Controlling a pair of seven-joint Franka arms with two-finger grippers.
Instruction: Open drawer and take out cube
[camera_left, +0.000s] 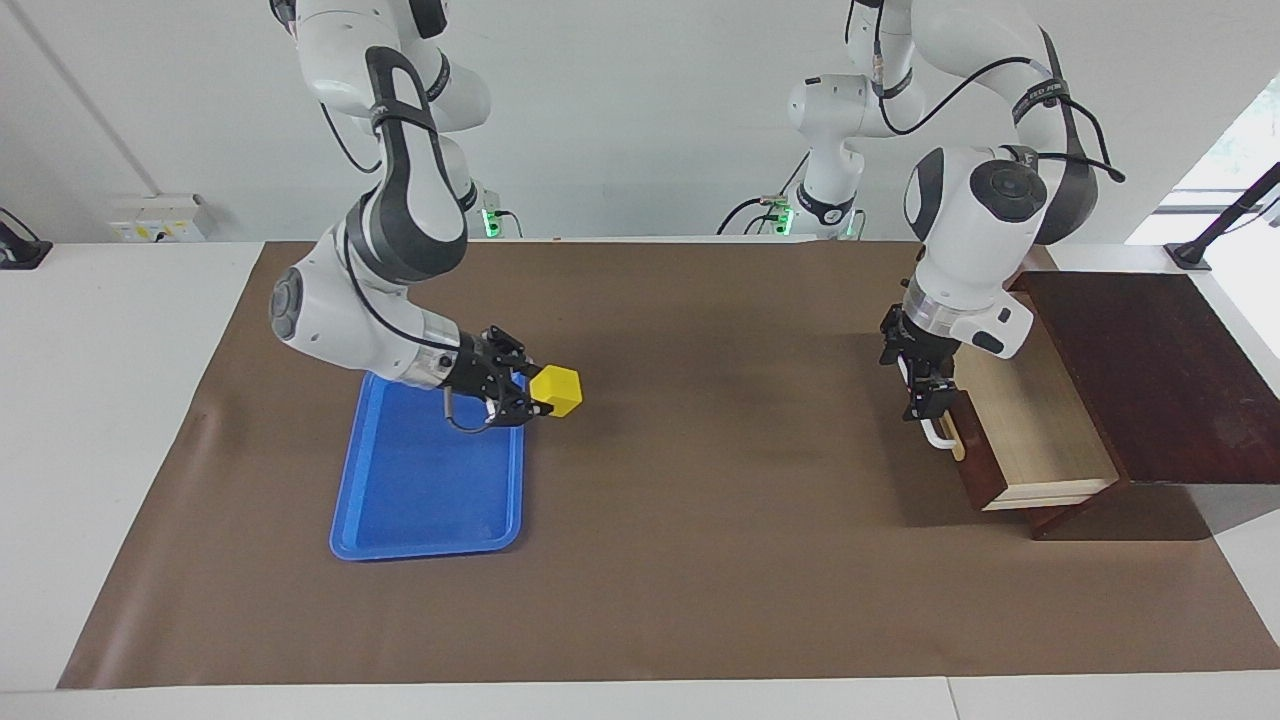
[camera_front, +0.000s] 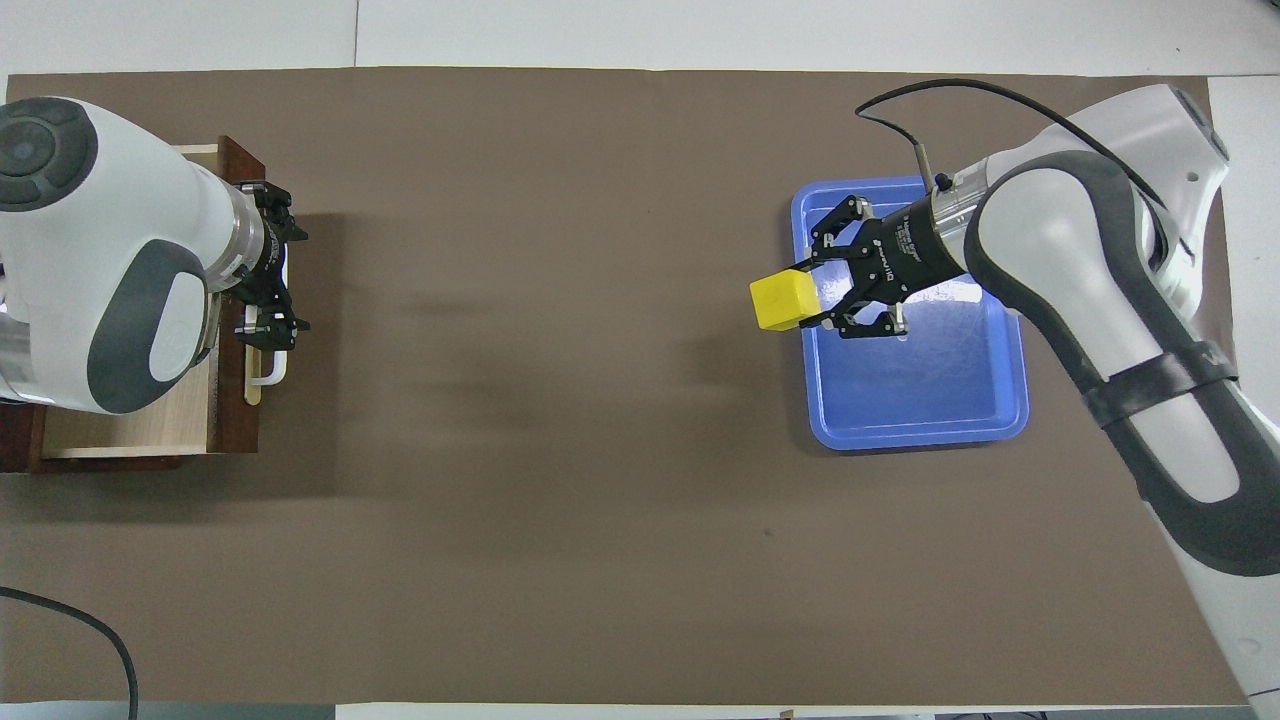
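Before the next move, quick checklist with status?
1. Drawer pulled out of the box: ok.
2. Left gripper at the drawer's handle: ok; whether it grips the handle: it does not.
3. Cube out of the drawer and shut in the right gripper: ok.
4. Cube is up in the air over the tray's edge: ok.
5. Blue tray has bare floor for a drop: ok.
6. Cube set down: not ok.

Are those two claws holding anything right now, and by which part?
The right gripper pinches the yellow cube by two opposite faces, in the air by the blue tray. The left gripper is at the drawer's white handle; not gripping it.
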